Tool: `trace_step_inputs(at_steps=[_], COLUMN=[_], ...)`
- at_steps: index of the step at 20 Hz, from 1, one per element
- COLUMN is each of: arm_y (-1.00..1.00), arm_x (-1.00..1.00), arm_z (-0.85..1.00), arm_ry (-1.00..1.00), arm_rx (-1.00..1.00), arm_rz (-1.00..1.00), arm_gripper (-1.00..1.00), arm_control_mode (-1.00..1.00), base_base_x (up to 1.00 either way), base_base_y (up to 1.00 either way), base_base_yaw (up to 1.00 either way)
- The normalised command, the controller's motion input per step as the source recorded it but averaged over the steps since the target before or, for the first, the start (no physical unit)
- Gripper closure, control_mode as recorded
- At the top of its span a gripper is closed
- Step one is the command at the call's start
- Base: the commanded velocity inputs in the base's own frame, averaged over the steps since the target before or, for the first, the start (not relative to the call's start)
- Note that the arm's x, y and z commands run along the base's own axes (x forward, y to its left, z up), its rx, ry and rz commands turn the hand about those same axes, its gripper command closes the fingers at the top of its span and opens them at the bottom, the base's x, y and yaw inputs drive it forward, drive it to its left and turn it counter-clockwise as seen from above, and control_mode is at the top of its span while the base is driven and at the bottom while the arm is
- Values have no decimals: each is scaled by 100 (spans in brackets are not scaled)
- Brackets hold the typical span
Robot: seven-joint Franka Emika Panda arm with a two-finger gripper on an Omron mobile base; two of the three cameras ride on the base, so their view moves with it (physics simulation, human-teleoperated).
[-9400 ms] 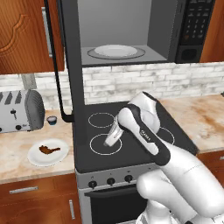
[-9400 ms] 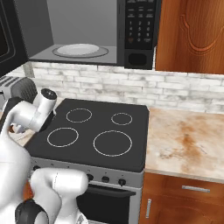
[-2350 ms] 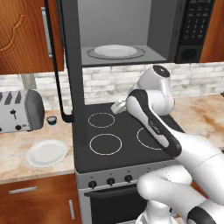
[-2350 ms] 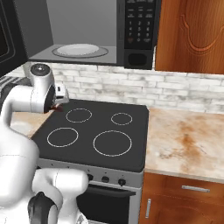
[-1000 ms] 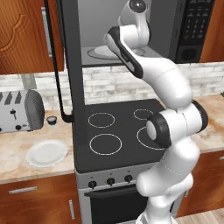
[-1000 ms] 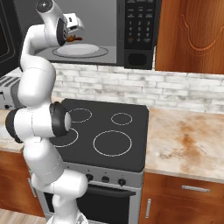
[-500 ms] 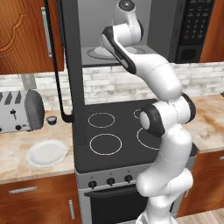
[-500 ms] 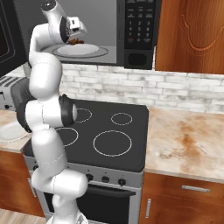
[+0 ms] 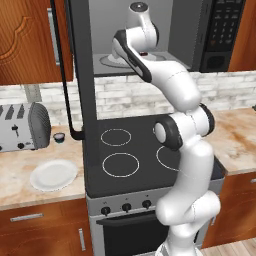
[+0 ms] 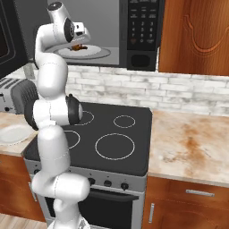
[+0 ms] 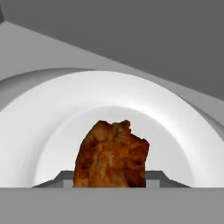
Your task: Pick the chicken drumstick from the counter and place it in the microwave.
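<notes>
Reaching deep into the open microwave (image 10: 134, 44), gripper (image 10: 78, 41) clamped on the chicken drumstick (image 11: 112, 154), carried just above the plate (image 11: 183, 144) near its middle, ready for release. Kept low, probably to limit rolling on the plate. Thick end pointing away from the hand, long axis roughly across the fingers; thin end hidden.

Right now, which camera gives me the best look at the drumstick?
The hand view: the drumstick looms large over the white plate. The right base view shows a small brown bit; the left base view barely a speck.
</notes>
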Motion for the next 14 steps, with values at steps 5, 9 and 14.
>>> trace_step_inputs(at_steps=[5,9,14], arm_y=[0,0,-5], arm_x=[-1,0,6], arm_z=[-20,-10,-2], arm_ry=[4,1,0], arm_rx=[0,0,0], arm_rz=[-3,-4,-5], arm_gripper=[100,100,-100], arm_control_mode=[-100,-100,-100], base_base_x=[0,0,0], base_base_y=[0,0,0], base_base_yaw=[0,0,0])
